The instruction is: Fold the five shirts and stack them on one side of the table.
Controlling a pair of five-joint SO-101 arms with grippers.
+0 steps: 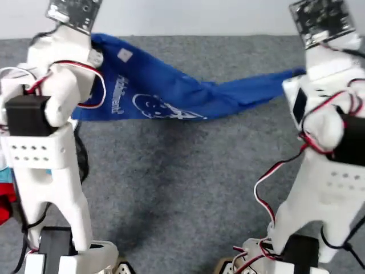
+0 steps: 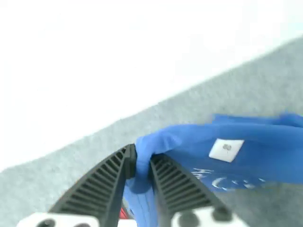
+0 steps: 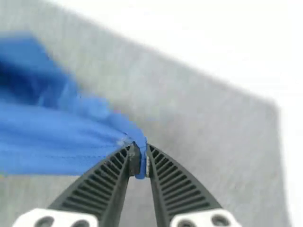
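A blue shirt (image 1: 171, 94) with white print hangs stretched between the two arms above the grey table (image 1: 188, 177). My left gripper (image 2: 140, 163) is shut on one bunched end of the blue shirt (image 2: 227, 156), near a small white label (image 2: 226, 150). My right gripper (image 3: 138, 160) is shut on the other end, pinching a thin fold of the blue shirt (image 3: 52, 137). In the high view the left arm (image 1: 48, 114) covers its end of the shirt, and the right arm (image 1: 328, 114) covers the other.
Red and light blue cloth (image 1: 4, 197) lies at the table's left edge beside the left arm. A white wall (image 1: 188, 17) runs behind the table's far edge. Grey tabletop spreads between the two arm bases.
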